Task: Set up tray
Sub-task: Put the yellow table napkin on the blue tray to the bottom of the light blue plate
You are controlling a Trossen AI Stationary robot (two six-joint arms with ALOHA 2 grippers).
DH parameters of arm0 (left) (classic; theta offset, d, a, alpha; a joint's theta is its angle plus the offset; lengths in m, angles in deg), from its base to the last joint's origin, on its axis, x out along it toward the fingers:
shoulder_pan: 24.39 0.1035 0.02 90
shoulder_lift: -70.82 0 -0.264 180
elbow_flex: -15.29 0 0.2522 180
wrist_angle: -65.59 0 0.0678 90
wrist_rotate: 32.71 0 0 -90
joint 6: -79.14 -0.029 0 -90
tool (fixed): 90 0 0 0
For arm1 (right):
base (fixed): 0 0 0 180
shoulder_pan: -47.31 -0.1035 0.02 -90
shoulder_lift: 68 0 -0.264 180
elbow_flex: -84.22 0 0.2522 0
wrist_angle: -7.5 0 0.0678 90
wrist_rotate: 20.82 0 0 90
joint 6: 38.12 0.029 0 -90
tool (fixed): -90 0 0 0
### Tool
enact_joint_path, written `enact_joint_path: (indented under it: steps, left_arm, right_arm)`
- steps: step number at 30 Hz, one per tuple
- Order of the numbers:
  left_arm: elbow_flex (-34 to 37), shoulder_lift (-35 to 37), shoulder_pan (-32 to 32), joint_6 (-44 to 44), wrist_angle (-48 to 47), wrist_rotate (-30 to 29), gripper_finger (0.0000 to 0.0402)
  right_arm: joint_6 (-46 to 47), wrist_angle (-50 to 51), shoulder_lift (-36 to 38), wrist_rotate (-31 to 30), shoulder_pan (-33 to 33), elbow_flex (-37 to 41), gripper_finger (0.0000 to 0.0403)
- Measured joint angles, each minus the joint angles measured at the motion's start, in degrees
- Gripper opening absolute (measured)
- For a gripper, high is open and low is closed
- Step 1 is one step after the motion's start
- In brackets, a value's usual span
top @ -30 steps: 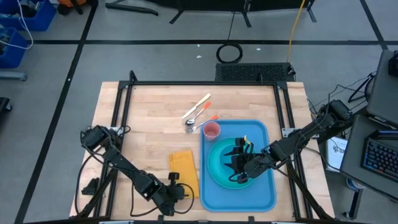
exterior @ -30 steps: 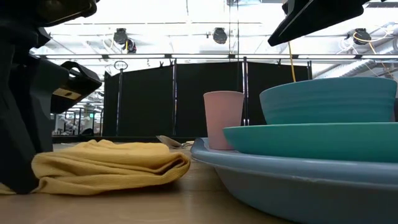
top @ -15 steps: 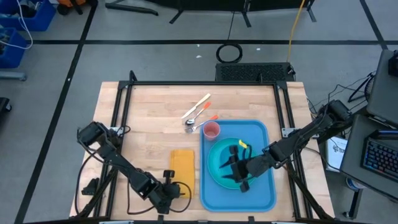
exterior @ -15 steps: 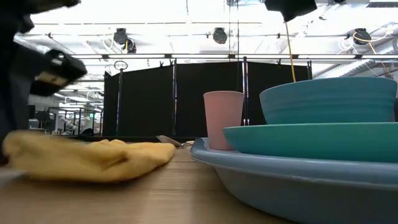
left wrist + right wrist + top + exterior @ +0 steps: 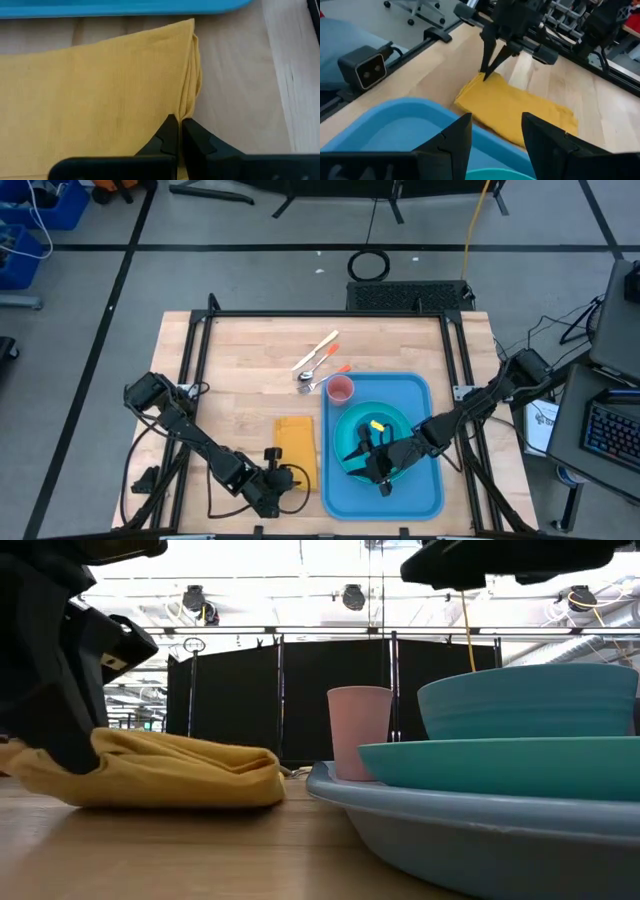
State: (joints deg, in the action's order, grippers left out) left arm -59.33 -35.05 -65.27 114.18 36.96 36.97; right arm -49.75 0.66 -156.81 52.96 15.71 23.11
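The blue tray (image 5: 432, 492) lies on the table's right half. It carries a turquoise plate (image 5: 345, 448) with a bowl (image 5: 530, 700) on it and a pink cup (image 5: 341, 389) at its far left corner. The folded yellow napkin (image 5: 295, 448) lies on the table just left of the tray, its near left corner lifted a little. My left gripper (image 5: 284, 479) is at the napkin's near end, shut on it. My right gripper (image 5: 495, 137) hovers open above the plate and bowl, touching nothing. My left gripper pinches the napkin's near left corner (image 5: 186, 111) between its two shut fingers, at the stacked fold edges, so several layers. The fingers (image 5: 485, 64) come from the table's left, slanting down. The rest of the napkin (image 5: 180, 775) lies on the table, slack.
A spoon and other cutlery (image 5: 318, 360) lie on the table beyond the cup. A strip of bare wood separates the napkin from the tray's rim (image 5: 125, 10). The table's near edge (image 5: 300, 75) is close to the left gripper.
The left gripper, shut on the napkin's near corner, has dragged the napkin a little toward the table's far edge and squared it up beside the tray. The right gripper has drifted over the plate toward the near left.
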Motion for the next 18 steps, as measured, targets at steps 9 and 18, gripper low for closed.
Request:
enact_joint_path:
  steps: [9, 18]
  left_arm:
    - [-0.14, 3.28, -0.76, 2.91, 0.59, -5.30, 0.0007]
    - [-0.17, 7.24, -1.25, 2.66, -1.02, -8.58, 0.0007]
  right_arm:
    - [-2.55, 0.54, -7.70, 0.08, -1.59, -6.69, 0.0164]
    - [-2.77, 6.65, -14.88, -0.29, -1.64, -14.89, 0.0164]
